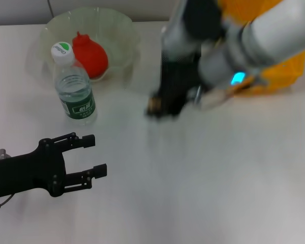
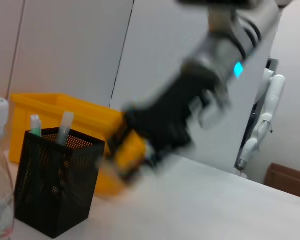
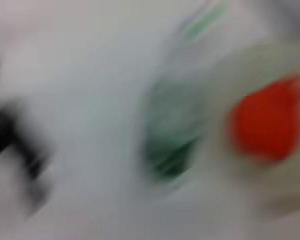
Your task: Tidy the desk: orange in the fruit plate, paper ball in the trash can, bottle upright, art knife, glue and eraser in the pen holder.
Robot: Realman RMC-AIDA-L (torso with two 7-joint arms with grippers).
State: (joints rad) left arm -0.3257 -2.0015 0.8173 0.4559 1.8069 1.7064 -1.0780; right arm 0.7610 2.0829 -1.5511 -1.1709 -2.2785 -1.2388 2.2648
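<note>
The orange (image 1: pixel 90 55), red-orange in colour, lies in the clear fruit plate (image 1: pixel 119 30) at the back left. The water bottle (image 1: pixel 74 86) stands upright in front of the plate. My left gripper (image 1: pixel 94 155) is open and empty, low over the table in front of the bottle. My right gripper (image 1: pixel 165 104) is blurred by motion over the table's middle back. The black mesh pen holder (image 2: pixel 55 180) shows in the left wrist view with two pen-like items standing in it; in the head view my right arm hides it. The paper ball is out of view.
A yellow bin (image 1: pixel 290 71) stands at the back right, behind my right arm, and shows behind the pen holder in the left wrist view (image 2: pixel 65 107). The right wrist view is a blur of the bottle (image 3: pixel 172 135), the orange (image 3: pixel 267 125) and my left gripper (image 3: pixel 12 135).
</note>
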